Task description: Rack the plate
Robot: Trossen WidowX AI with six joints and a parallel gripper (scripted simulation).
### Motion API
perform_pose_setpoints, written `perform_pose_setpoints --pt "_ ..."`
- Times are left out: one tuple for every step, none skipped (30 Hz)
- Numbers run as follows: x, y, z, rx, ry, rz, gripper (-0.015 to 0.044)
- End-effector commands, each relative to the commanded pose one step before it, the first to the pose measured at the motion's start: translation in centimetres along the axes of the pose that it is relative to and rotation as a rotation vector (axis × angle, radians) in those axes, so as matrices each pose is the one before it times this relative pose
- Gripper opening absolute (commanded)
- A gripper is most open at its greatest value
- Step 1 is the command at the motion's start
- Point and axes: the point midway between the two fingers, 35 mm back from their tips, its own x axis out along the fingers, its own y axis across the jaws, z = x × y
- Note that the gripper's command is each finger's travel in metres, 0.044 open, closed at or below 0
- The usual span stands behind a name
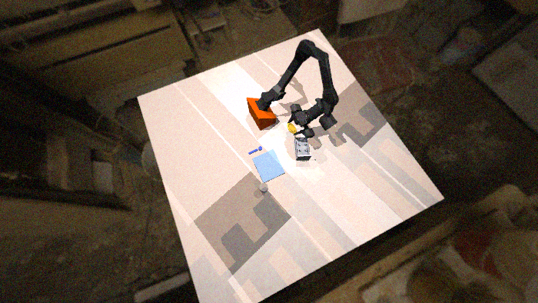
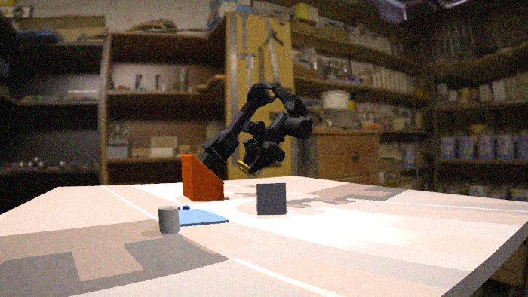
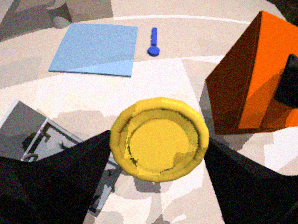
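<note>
The yellow round plate [image 1: 292, 128] [image 2: 244, 166] [image 3: 160, 142] is in the air, tilted. My gripper [image 1: 293, 128] [image 3: 158, 139] is shut on it, with one black finger at each side of the rim. The grey dish rack [image 1: 302, 149] [image 2: 271, 199] stands on the table, lower than the plate. The plate is beside the rack, towards the arm's base, and not over its slots. In the wrist view the rack [image 3: 17, 122] is at the lower left, partly hidden by the left finger. Small dark rails show inside it.
An orange wedge-shaped block [image 1: 261, 115] [image 2: 201, 181] [image 3: 235, 90] stands by the arm's base, near the plate. A light blue flat square [image 1: 269, 166] [image 2: 203, 216] [image 3: 97, 50] lies beside the rack, with a small blue spoon-like thing [image 1: 254, 151] [image 3: 154, 42] and a grey cylinder [image 1: 264, 188] [image 2: 169, 219] near it.
</note>
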Motion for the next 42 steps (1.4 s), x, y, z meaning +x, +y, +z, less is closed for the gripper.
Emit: perform_pose_setpoints --pt "0.637 0.134 -0.066 -0.0307 -0.07151 0.03234 0.0000" --pt "0.154 0.037 -0.054 -0.0099 -0.01817 0.00933 0.0000" --pt "0.147 0.038 -0.057 -0.0099 -0.01800 0.00966 0.0000" --pt "0.141 0.039 -0.061 -0.0098 -0.01783 0.00999 0.0000" --pt "0.134 0.041 -0.065 -0.0097 -0.01765 0.01032 0.0000" --pt "0.127 0.042 -0.068 -0.0096 -0.01748 0.01064 0.0000" --pt "0.120 0.043 -0.072 -0.0095 -0.01730 0.01096 0.0000" --pt "0.113 0.044 -0.075 -0.0094 -0.01712 0.01128 0.0000" --pt "0.106 0.045 -0.078 -0.0093 -0.01694 0.01159 0.0000" --pt "0.099 0.046 -0.081 -0.0091 -0.01675 0.01190 0.0000" --pt "0.092 0.047 -0.083 -0.0090 -0.01657 0.01221 0.0000" --pt "0.085 0.048 -0.086 -0.0089 -0.01638 0.01251 0.0000" --pt "0.078 0.049 -0.088 -0.0087 -0.01619 0.01281 0.0000" --pt "0.071 0.050 -0.091 -0.0086 -0.01600 0.01310 0.0000" --pt "0.064 0.051 -0.093 -0.0085 -0.01580 0.01340 0.0000" --pt "0.057 0.052 -0.095 -0.0083 -0.01561 0.01368 0.0000" --pt "0.050 0.053 -0.096 -0.0082 -0.01541 0.01397 0.0000" --pt "0.043 0.054 -0.098 -0.0080 -0.01521 0.01424 0.0000" --pt "0.036 0.055 -0.100 -0.0078 -0.01501 0.01452 0.0000" --pt "0.029 0.056 -0.101 -0.0077 -0.01481 0.01479 0.0000" --pt "0.021 0.058 -0.104 -0.0075 -0.01418 0.01481 0.0000" --pt "0.014 0.059 -0.105 -0.0073 -0.01398 0.01506 0.0000" --pt "0.007 0.060 -0.105 -0.0071 -0.01379 0.01530 0.0000" --pt "0.001 0.061 -0.106 -0.0070 -0.01359 0.01554 0.0000" --pt "-0.006 0.062 -0.107 -0.0068 -0.01340 0.01577 0.0000" --pt "-0.013 0.063 -0.107 -0.0066 -0.01320 0.01600 0.0000" --pt "-0.019 0.064 -0.108 -0.0064 -0.01300 0.01622 0.0000" --pt "-0.026 0.065 -0.108 -0.0062 -0.01281 0.01644 0.0000" --pt "-0.032 0.066 -0.108 -0.0060 -0.01261 0.01665 0.0000" --pt "-0.039 0.067 -0.108 -0.0058 -0.01241 0.01686 0.0000" --pt "-0.044 0.065 -0.103 -0.0055 -0.01236 0.01694 0.0000" --pt "-0.051 0.066 -0.102 -0.0053 -0.01217 0.01716 0.0000" --pt "-0.057 0.067 -0.102 -0.0050 -0.01197 0.01736 0.0000" --pt "-0.063 0.068 -0.101 -0.0048 -0.01177 0.01756 0.0000" --pt "-0.069 0.070 -0.100 -0.0046 -0.01157 0.01774 0.0000" --pt "-0.075 0.071 -0.099 -0.0044 -0.01137 0.01793 0.0000" --pt "-0.081 0.072 -0.098 -0.0042 -0.01118 0.01811 0.0000" --pt "-0.087 0.073 -0.097 -0.0040 -0.01098 0.01828 0.0000" --pt "-0.093 0.074 -0.096 -0.0037 -0.01078 0.01845 0.0000" --pt "-0.099 0.075 -0.094 -0.0035 -0.01058 0.01861 0.0000" --pt "-0.106 0.071 -0.102 -0.0045 -0.00966 0.01834 0.0000" --pt "-0.111 0.073 -0.100 -0.0043 -0.00949 0.01848 0.0000"
